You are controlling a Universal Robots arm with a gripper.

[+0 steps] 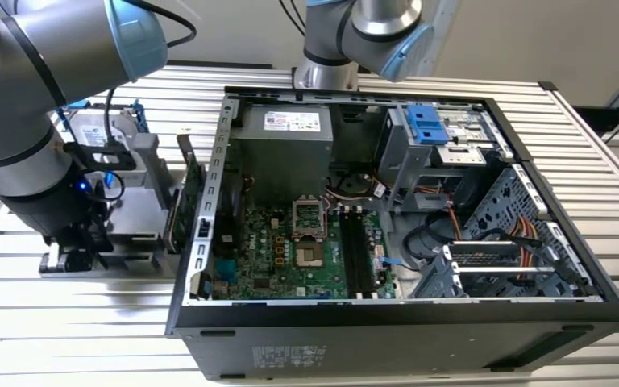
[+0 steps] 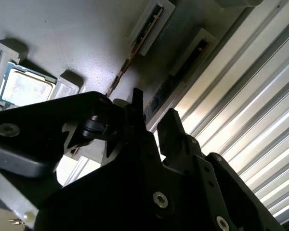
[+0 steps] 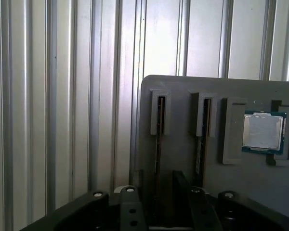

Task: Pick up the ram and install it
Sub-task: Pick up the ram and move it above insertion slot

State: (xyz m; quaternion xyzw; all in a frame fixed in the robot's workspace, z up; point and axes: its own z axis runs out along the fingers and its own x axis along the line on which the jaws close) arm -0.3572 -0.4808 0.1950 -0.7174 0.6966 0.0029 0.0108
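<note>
A: Hand?
B: Your hand (image 3: 157, 175) is open, narrow gap, straddling the thin dark ram strip (image 3: 157, 144).
A: Where?
B: Upright in the grey slotted holder (image 3: 183, 86), 9 o'clock of the black computer case (image 1: 396, 326), so you can pinch it.

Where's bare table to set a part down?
Bare slatted table at the exterior view's lower left, camera-side of the grey parts holder, and at its right, beyond the PC case. Crowded: the holder under the arm, and its gap to the case.
</note>
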